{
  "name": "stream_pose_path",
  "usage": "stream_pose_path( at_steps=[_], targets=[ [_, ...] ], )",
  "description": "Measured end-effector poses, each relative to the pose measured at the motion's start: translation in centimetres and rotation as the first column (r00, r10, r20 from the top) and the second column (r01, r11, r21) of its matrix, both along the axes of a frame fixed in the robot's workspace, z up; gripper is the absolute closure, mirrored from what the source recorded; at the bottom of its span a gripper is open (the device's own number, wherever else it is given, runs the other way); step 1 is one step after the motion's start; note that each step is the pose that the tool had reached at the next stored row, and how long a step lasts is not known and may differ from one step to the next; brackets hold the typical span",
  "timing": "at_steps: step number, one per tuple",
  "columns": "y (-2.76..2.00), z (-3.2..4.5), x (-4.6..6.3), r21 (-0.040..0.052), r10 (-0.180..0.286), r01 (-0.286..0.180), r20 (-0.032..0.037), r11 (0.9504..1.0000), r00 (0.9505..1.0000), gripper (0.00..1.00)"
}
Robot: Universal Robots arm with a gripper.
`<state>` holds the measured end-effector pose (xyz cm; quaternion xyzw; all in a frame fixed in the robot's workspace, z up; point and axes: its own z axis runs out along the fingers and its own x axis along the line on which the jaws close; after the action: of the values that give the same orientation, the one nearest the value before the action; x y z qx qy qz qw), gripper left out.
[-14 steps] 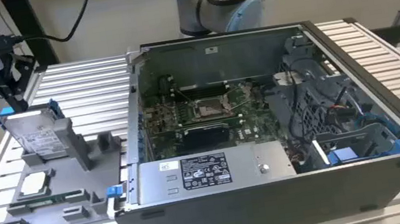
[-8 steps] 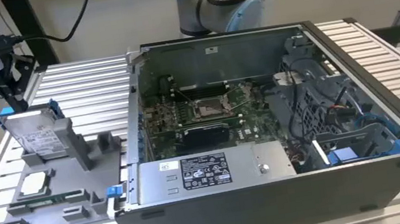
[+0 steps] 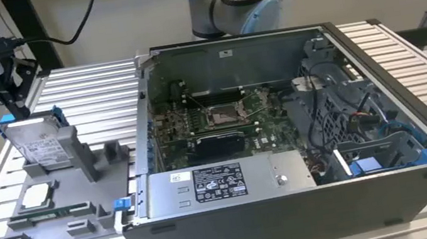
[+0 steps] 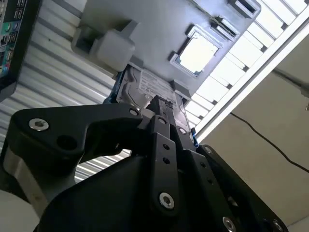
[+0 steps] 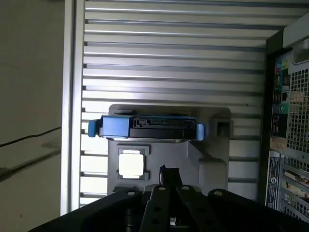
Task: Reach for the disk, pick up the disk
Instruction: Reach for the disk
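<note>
Reach, done right, prob. means centring over the upper edge of the disk [image 3: 35, 143], which stands on edge in a grey holder [image 3: 78, 178] at 9 o'clock of the PC case [image 3: 297, 221], w/ jaws spread to straddle its flat faces. In the exterior view the gripper [image 3: 12, 104] hangs at the disk's 11 o'clock, jaws seemingly pinched together, empty, touching nothing.

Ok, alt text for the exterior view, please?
The arm's gripper hangs close over the top of the disk, which stands upright in a grey holder on a slatted metal table, at the exterior view's left. An open computer case sits beside it, towards the exterior view's right.
</note>
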<state>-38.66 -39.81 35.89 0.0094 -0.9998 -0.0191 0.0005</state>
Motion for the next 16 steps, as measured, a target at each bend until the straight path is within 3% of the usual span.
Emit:
stream_pose_path(
  at_steps=[3,7,9,16],
  targets=[
    [0.58,-0.01,-0.1,0.0,0.0,0.0,0.0,1.0,1.0,1.0],
    [2.02,-0.05,-0.5,0.0,0.0,0.0,0.0,1.0,1.0,1.0],
    [2.51,-0.1,-1.2,0.0,0.0,0.0,0.0,1.0,1.0,1.0],
    [3.14,-0.34,-3.6,0.0,0.001,-0.001,0.0,1.0,1.0,1.0]
  ],
)
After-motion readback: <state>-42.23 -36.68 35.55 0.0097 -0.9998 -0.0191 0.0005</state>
